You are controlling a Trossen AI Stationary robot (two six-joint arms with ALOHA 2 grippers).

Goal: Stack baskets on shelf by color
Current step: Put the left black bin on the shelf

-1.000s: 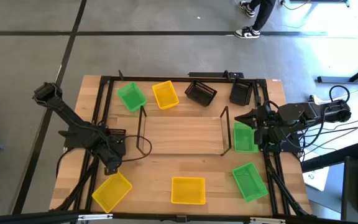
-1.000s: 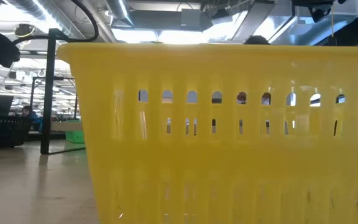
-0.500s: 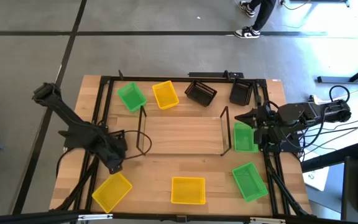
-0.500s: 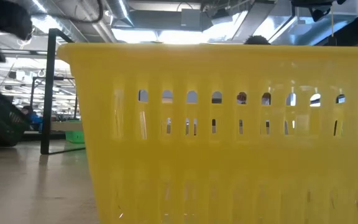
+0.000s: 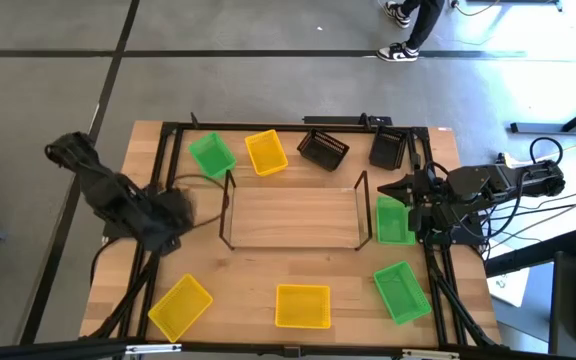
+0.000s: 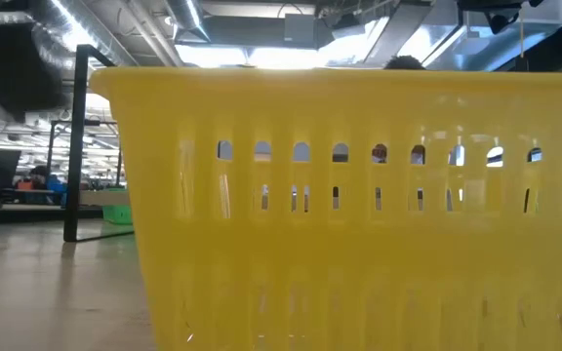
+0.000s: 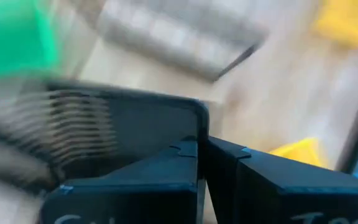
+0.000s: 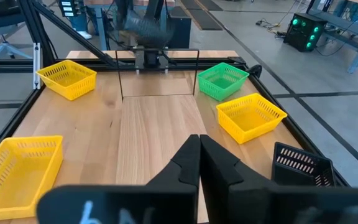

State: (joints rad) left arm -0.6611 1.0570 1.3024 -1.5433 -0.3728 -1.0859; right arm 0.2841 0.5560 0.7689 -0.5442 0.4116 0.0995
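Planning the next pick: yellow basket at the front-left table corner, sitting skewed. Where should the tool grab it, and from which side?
Take the yellow basket by its flared rim, mid-way along a long wall, probably the one toward the table's middle. Come straight down, straddling that wall. It sits open side up with nothing inside, so the rim is exposed. It lies diagonal to the table edge, so turn the wrist to match.

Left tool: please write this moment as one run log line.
left tool: shut on black basket | right tool: shut, empty | shelf: no baskets

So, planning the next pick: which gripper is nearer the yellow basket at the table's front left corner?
Left. The left gripper is just behind the yellow basket; the right gripper waits across the table.
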